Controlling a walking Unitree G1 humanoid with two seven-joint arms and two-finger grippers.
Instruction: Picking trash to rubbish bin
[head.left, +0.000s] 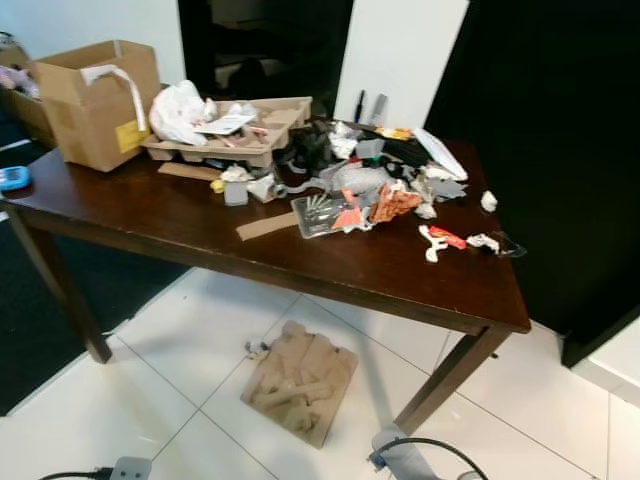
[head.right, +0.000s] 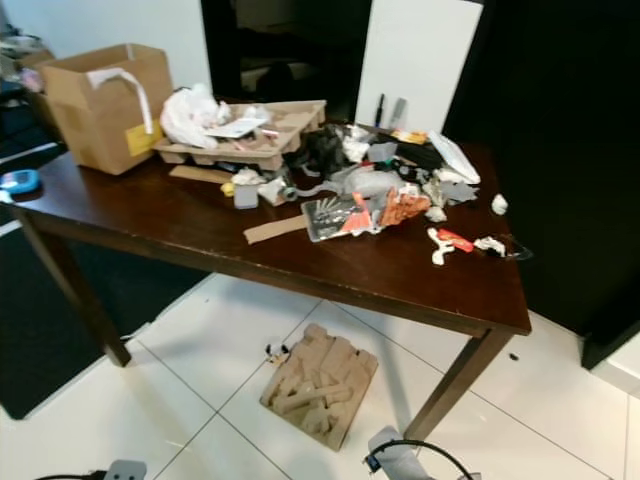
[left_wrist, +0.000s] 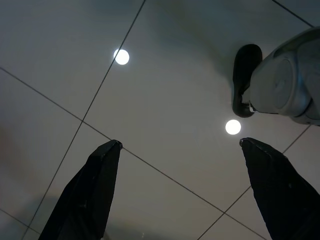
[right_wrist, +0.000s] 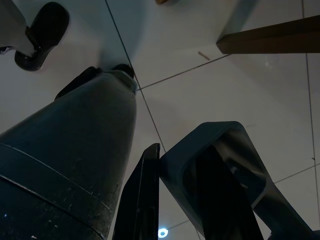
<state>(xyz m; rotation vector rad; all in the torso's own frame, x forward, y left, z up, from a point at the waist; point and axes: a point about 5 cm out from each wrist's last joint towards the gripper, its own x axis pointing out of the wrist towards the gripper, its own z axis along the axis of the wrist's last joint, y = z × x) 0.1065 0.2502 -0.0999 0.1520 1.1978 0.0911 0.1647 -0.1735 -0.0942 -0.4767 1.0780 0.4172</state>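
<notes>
Two grippers: left gripper (left_wrist: 177, 150) hangs spread above pale floor tiles (left_wrist: 165, 90); right gripper (right_wrist: 175, 200) pinches a dark curved plastic bin rim (right_wrist: 220, 150)
Trash: crumpled paper and wrappers (head.left: 375, 195) at picture centre on dark wooden table (head.left: 400, 275); moulded cardboard insert (head.left: 300, 380) lower centre, under it
Risk: reaching could sweep small scraps (head.left: 450, 240) off the right edge; table leg (head.left: 450, 375) may snag the bin

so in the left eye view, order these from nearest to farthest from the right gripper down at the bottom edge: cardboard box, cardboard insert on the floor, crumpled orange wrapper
1. The cardboard insert, on the floor tiles under the table, just left of the right gripper.
2. The crumpled orange wrapper, up on the table amid the trash pile.
3. The cardboard box, at the table's far left corner.
</notes>
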